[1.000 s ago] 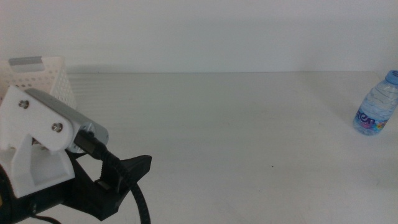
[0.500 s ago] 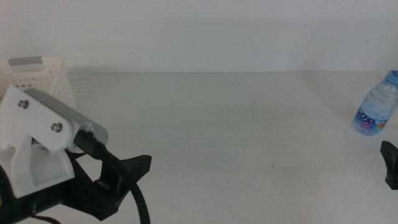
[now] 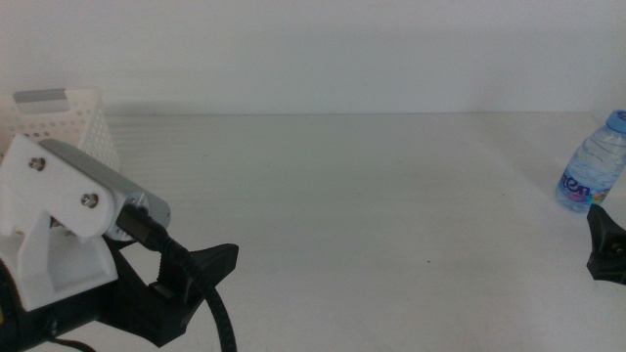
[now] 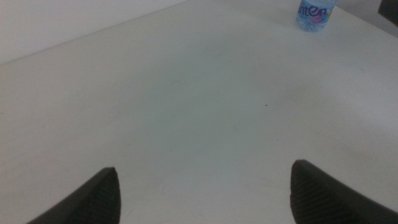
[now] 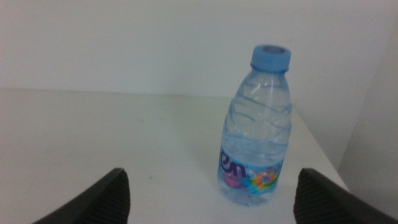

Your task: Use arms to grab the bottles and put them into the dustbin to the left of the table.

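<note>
A small clear water bottle [image 3: 592,164] with a blue cap stands upright near the table's [image 3: 372,196] right edge. My right gripper [image 3: 608,246] pokes in at the right edge, just in front of that bottle. In the right wrist view the bottle [image 5: 258,140] stands a short way ahead of the right gripper [image 5: 211,199], whose jaws are wide apart and hold nothing. My left gripper [image 4: 205,193] is open and empty, high above the table at the near left; the bottle [image 4: 314,11] shows far off from it. The white perforated dustbin [image 3: 68,122] sits at the far left.
The left arm's white wrist body and black cable [image 3: 68,210] fill the near-left corner, right in front of the dustbin. A plain white wall rises behind the table.
The right gripper came into the middle view from the right edge and has moved up closer to the water bottle. The left arm has stayed still.
</note>
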`<action>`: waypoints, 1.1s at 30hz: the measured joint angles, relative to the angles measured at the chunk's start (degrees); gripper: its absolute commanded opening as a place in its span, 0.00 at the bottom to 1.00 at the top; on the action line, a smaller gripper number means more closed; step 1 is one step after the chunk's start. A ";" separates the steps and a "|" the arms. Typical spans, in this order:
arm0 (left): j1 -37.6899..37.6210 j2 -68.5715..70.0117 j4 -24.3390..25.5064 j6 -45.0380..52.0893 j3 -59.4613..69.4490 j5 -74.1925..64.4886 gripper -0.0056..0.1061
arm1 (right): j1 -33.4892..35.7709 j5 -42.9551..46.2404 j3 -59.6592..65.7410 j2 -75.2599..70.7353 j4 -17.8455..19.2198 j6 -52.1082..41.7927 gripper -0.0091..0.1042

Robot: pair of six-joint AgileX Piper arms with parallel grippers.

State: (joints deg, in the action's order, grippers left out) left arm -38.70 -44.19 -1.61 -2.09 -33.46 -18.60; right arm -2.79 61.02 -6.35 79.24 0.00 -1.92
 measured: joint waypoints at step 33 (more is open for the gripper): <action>0.00 0.00 0.00 0.00 0.00 0.00 0.84 | 0.00 1.01 -24.53 24.97 -8.66 -0.40 0.78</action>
State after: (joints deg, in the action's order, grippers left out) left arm -38.70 -44.19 -1.61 -2.09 -33.46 -18.60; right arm -2.79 62.04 -30.88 104.21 -8.66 -2.31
